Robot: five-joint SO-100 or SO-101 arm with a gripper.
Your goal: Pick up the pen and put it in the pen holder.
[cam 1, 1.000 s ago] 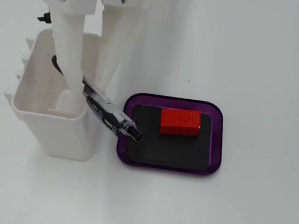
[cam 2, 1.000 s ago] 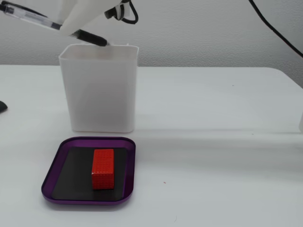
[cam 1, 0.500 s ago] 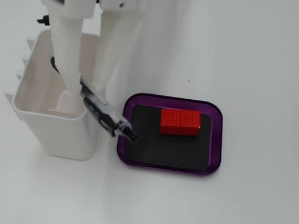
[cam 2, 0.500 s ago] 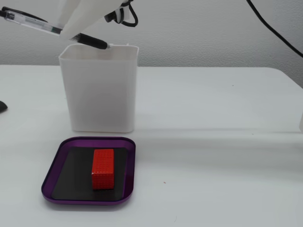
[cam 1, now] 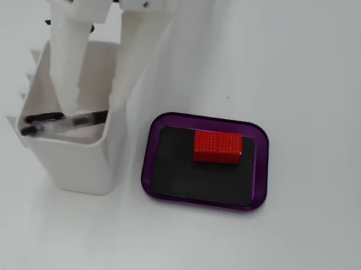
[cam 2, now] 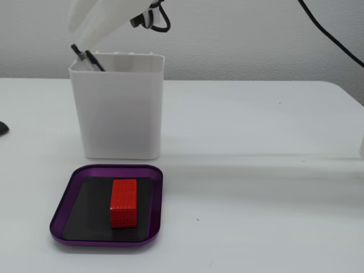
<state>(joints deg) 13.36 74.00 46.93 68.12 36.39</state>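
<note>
Far left of a fixed view: your gripper (cam 1: 76,114) comes down from the top edge, two white fingers (cam 1: 65,67) reaching into the mouth of the white pen holder (cam 1: 71,165)

The pen (cam 1: 65,122) sits between the fingers at their tips, dark and translucent, blurred. The fingers look open; read the pen as let go

Key relation: the pen's long axis does not run down into the holder. From above it lies nearly crosswise in the opening, left end low toward the near-left corner, right end toward the right wall. From the other fixed view, the pen (cam 2: 85,58) pokes above the rim at the holder's (cam 2: 119,114) back-left corner, slanted, with the gripper (cam 2: 91,48) directly over it

So the pen is inside the rim's outline, tilted, partly above it. How deep its lower end goes, you cannot tell; the wall hides it

Judgement: the task is at the release step. With the pen slanted, the open jaws should let it slide in and lean on a wall. Risk is an end catching on the rim

Right of the holder, apart from it: a purple tray (cam 1: 150,171) with a black liner and a red block (cam 1: 218,147) on it. Not part of the move; steer clear when you lift out
</note>
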